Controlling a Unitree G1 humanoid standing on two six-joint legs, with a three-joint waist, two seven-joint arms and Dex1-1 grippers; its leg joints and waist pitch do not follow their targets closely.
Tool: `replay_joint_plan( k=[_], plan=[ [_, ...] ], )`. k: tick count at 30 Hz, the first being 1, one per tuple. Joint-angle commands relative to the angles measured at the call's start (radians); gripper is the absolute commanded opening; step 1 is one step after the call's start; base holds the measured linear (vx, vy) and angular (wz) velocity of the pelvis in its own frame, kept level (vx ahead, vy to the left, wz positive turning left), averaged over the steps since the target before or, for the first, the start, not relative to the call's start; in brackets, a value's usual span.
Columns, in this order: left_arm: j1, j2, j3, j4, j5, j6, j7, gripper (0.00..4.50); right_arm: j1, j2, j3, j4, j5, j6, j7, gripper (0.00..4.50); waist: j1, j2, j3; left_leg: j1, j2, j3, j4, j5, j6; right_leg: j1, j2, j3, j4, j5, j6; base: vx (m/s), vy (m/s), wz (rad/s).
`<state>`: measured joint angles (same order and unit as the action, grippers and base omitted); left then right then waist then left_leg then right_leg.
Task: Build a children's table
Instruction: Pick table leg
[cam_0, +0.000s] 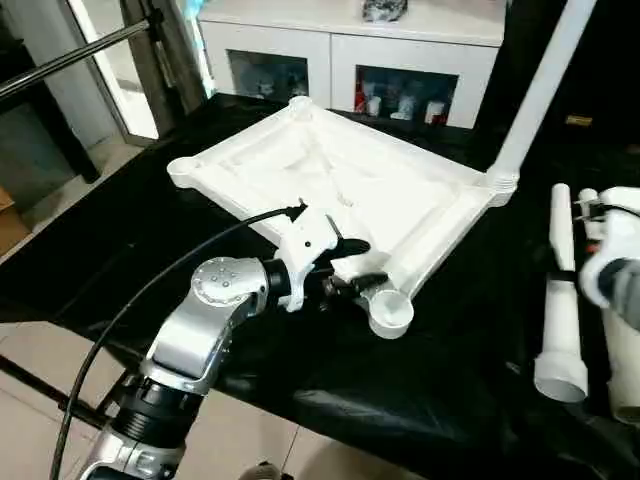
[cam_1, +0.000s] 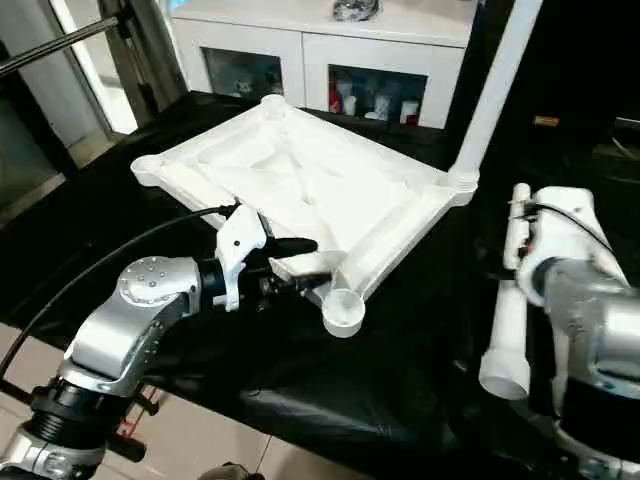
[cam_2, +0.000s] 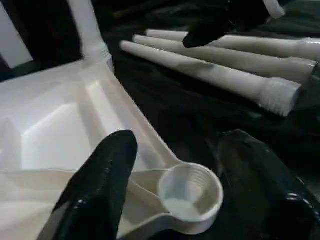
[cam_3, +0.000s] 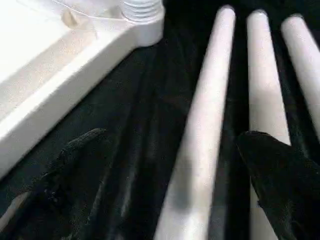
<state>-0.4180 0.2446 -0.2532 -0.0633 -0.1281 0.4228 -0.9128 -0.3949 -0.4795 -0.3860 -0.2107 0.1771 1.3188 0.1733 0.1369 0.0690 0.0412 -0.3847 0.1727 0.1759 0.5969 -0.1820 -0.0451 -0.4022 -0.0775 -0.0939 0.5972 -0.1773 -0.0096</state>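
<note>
One leg (cam_0: 535, 100) stands screwed into the far right corner of the upturned table top (cam_0: 330, 195) on the black worktop (cam_0: 300, 370), and three loose legs (cam_3: 200, 150) lie side by side to the right of the top, long axes running away from the robot. Right gripper (cam_3: 170, 185) hovers directly over the nearest loose leg, jaws released and spread to either side of it, gripping nothing. It's clearly the nearer arm for that pickup. Left gripper (cam_2: 170, 185) sits at the top's near corner, jaws apart around the empty socket (cam_2: 190, 192), gripping nothing. No brand, label or writing is legible anywhere.
</note>
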Motion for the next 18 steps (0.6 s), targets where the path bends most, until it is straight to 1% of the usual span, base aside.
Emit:
replay_joint_plan(
  k=[1,2,4,5,6,7,10,11,12,13,14,15,16,18],
  plan=[
    [-0.004,0.028,-0.011,-0.032,-0.011,0.023,-0.03,3.41,-0.014,-0.029,-0.009,0.007,-0.007,0.078,0.007,4.5,-0.002,-0.022,-0.063,0.019,0.049,-0.021,-0.065,-0.108,0.021,0.052,-0.074,0.057,-0.073,-0.264,-0.114,0.0,0.0,0.0],
    [-0.005,0.031,-0.013,-0.037,-0.013,0.03,-0.032,3.41,-0.014,-0.035,-0.011,0.012,-0.006,0.091,0.009,4.5,-0.002,-0.022,-0.061,0.021,0.049,-0.019,-0.065,-0.117,0.016,0.049,-0.074,0.058,-0.076,-0.276,-0.112,0.0,0.0,0.0],
    [-0.006,0.036,-0.016,-0.044,-0.013,0.038,-0.031,3.44,-0.015,-0.038,-0.021,0.027,0.0,0.115,0.01,4.5,-0.002,-0.023,-0.062,0.022,0.049,-0.019,-0.065,-0.124,0.011,0.05,-0.075,0.058,-0.077,-0.287,-0.111,0.0,0.0,0.0],
    [-0.006,0.038,-0.018,-0.047,-0.013,0.042,-0.032,3.52,-0.013,-0.041,-0.02,0.034,0.003,0.12,0.013,4.5,-0.002,-0.023,-0.061,0.022,0.048,-0.019,-0.065,-0.125,0.01,0.05,-0.075,0.058,-0.078,-0.292,-0.112,0.0,0.0,0.0],
    [-0.006,0.043,-0.026,-0.054,-0.013,0.055,-0.034,3.69,-0.008,-0.04,-0.024,0.06,0.014,0.133,0.021,4.5,-0.001,-0.022,-0.062,0.022,0.048,-0.019,-0.064,-0.123,0.009,0.051,-0.076,0.057,-0.078,-0.294,-0.111,0.0,0.0,0.0],
    [-0.005,0.043,-0.029,-0.056,-0.013,0.058,-0.035,3.8,-0.006,-0.039,-0.023,0.067,0.016,0.133,0.023,4.5,-0.001,-0.023,-0.062,0.021,0.048,-0.019,-0.064,-0.122,0.01,0.051,-0.075,0.057,-0.078,-0.294,-0.111,0.0,0.0,0.0],
    [-0.006,0.047,-0.043,-0.061,-0.011,0.067,-0.039,3.91,-0.002,-0.029,-0.021,0.102,0.023,0.128,0.026,4.5,0.0,-0.024,-0.064,0.02,0.049,-0.019,-0.063,-0.11,0.01,0.051,-0.075,0.057,-0.076,-0.285,-0.11,0.0,0.0,0.0],
    [-0.007,0.048,-0.047,-0.06,-0.011,0.07,-0.042,4.22,-0.002,-0.026,-0.017,0.112,0.025,0.128,0.029,4.5,0.0,-0.024,-0.064,0.019,0.048,-0.019,-0.062,-0.109,0.01,0.051,-0.075,0.057,-0.076,-0.28,-0.112,0.0,0.0,0.0],
    [-0.007,0.049,-0.049,-0.061,-0.011,0.071,-0.042,4.22,-0.002,-0.025,-0.015,0.116,0.025,0.128,0.029,4.5,0.0,-0.024,-0.064,0.019,0.048,-0.019,-0.062,-0.107,0.01,0.052,-0.075,0.056,-0.075,-0.276,-0.113,0.0,0.0,0.0],
    [-0.008,0.055,-0.057,-0.062,-0.011,0.075,-0.042,4.26,-0.001,-0.023,-0.002,0.131,0.025,0.132,0.032,4.5,0.0,-0.027,-0.065,0.019,0.048,-0.019,-0.061,-0.105,0.012,0.052,-0.075,0.057,-0.074,-0.272,-0.114,0.0,0.0,0.0],
    [-0.008,0.057,-0.061,-0.064,-0.012,0.078,-0.042,4.26,0.001,-0.022,0.006,0.14,0.025,0.134,0.036,4.5,0.0,-0.026,-0.064,0.018,0.048,-0.019,-0.062,-0.105,0.012,0.052,-0.075,0.056,-0.073,-0.273,-0.115,0.0,0.0,0.0],
    [-0.007,0.058,-0.062,-0.065,-0.012,0.079,-0.043,4.44,0.001,-0.021,0.01,0.144,0.026,0.134,0.038,4.5,0.0,-0.026,-0.065,0.018,0.047,-0.019,-0.061,-0.104,0.013,0.053,-0.075,0.056,-0.073,-0.274,-0.115,0.0,0.0,0.0],
    [-0.007,0.061,-0.065,-0.069,-0.013,0.083,-0.043,4.44,0.001,-0.021,0.02,0.156,0.027,0.137,0.042,4.5,0.0,-0.026,-0.065,0.018,0.047,-0.019,-0.061,-0.1,0.013,0.053,-0.075,0.056,-0.073,-0.272,-0.118,0.0,0.0,0.0],
    [-0.006,0.064,-0.067,-0.078,-0.017,0.092,-0.045,4.44,-0.004,-0.005,0.014,0.178,0.04,0.14,0.05,4.5,0.0,-0.026,-0.065,0.018,0.048,-0.019,-0.061,-0.103,0.013,0.052,-0.075,0.056,-0.073,-0.275,-0.12,0.0,0.0,0.0]
  ],
)
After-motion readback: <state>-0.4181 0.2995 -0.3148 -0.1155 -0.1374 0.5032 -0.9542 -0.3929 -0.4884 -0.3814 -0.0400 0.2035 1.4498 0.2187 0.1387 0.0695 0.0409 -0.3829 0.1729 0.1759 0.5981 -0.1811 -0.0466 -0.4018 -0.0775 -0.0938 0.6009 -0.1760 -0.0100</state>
